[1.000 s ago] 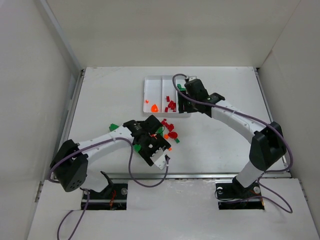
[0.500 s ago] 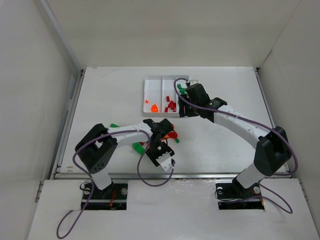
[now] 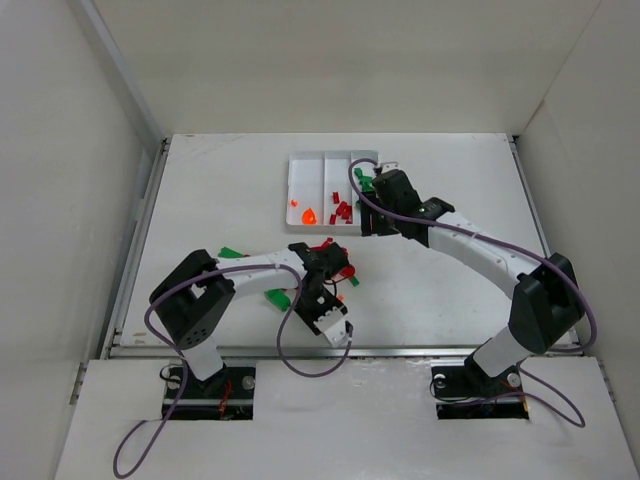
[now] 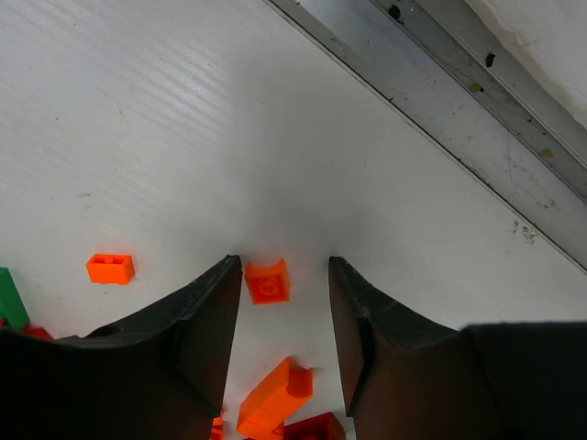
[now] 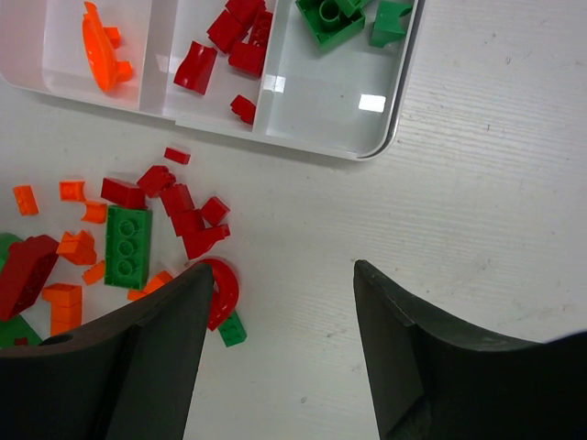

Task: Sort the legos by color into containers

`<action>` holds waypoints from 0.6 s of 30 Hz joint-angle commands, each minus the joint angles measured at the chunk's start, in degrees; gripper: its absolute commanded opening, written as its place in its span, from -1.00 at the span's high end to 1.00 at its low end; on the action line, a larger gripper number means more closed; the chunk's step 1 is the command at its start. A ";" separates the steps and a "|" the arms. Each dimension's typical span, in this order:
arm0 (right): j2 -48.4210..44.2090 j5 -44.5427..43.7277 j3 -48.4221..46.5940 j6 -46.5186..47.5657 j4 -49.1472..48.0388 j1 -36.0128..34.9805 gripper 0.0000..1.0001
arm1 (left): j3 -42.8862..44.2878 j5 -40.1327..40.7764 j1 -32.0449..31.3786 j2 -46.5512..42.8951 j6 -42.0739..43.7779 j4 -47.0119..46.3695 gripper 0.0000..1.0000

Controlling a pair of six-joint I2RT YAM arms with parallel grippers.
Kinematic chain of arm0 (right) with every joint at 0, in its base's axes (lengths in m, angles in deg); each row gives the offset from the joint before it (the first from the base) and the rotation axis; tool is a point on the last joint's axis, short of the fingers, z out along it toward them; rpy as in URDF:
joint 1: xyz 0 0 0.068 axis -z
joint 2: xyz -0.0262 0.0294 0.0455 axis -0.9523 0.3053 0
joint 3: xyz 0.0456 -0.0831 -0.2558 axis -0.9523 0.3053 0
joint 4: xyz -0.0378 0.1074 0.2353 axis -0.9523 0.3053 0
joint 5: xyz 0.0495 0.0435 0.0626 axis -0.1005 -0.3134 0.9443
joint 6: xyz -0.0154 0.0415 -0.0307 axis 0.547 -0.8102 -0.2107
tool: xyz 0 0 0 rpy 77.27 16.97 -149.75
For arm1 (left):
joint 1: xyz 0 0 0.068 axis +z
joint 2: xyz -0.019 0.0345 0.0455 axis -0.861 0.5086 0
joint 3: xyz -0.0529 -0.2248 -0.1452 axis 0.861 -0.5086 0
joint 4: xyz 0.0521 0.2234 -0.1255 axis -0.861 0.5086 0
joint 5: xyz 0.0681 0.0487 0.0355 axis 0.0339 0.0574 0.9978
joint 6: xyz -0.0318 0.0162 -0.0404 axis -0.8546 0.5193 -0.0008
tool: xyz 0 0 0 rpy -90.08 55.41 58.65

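Left gripper jaws apart — straddling orange brick; right gripper likewise apart

A white table sits boxed in by plain white walls, evenly lit.

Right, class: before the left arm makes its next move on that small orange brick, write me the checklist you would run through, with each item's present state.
1. Small orange brick sits between the fingers of the left gripper: ok.
2. Both fingers touch it: not ok, a gap shows on one side.
3. Only one brick between the fingers: not ok, a longer orange brick lies further in.
4. Orange compartment of the tray has bare floor: ok.
5. Right gripper open and empty: ok.
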 commanded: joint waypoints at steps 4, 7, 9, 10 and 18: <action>-2.77 -1.73 -0.45 0.21 -2.57 -0.42 -0.37 | -2.82 2.50 -0.27 -0.62 -2.54 -1.86 0.31; -2.77 -1.73 -0.45 0.21 -2.57 -0.42 -0.37 | -1.59 2.50 -0.27 0.00 -3.07 -1.86 0.49; -2.77 -1.73 -0.45 0.21 -2.57 -0.42 -0.37 | -1.07 2.50 -0.27 0.52 -3.07 -1.86 0.80; -2.77 -1.73 -0.45 0.21 -2.57 -0.42 -0.37 | -1.07 1.98 -0.27 0.52 -3.68 -1.86 0.94; -2.77 -1.73 -0.45 -0.93 -2.04 -0.42 -0.37 | 6.57 -1.71 2.34 0.52 -18.96 -2.38 1.00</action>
